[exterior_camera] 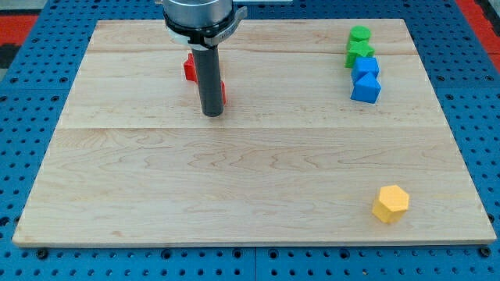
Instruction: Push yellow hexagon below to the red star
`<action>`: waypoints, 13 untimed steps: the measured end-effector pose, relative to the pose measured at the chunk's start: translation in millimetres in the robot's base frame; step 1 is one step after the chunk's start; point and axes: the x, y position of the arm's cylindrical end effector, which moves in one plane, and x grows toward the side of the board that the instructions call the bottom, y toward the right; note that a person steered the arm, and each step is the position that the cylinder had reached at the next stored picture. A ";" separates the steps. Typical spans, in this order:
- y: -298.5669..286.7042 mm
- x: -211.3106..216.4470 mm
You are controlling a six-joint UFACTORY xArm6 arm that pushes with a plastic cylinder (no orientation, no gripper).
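A yellow hexagon (pixel 390 204) lies near the view's bottom right corner of the wooden board (pixel 250 187). Two red pieces show beside my rod near the view's top left-centre: one (pixel 190 67) to its left and one (pixel 223 92) at its right edge. The rod hides most of them, so I cannot tell which is the star. My tip (pixel 212 114) rests on the board just below the red pieces, far to the left of and above the yellow hexagon.
At the view's top right stands a column of blocks: a green one (pixel 359 34), a green star (pixel 359 53), a blue one (pixel 366 68) and a blue cube (pixel 366 90). A blue pegboard (pixel 23 94) surrounds the board.
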 end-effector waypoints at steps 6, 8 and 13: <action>325.4 151.1; 216.6 183.8; 22.7 82.3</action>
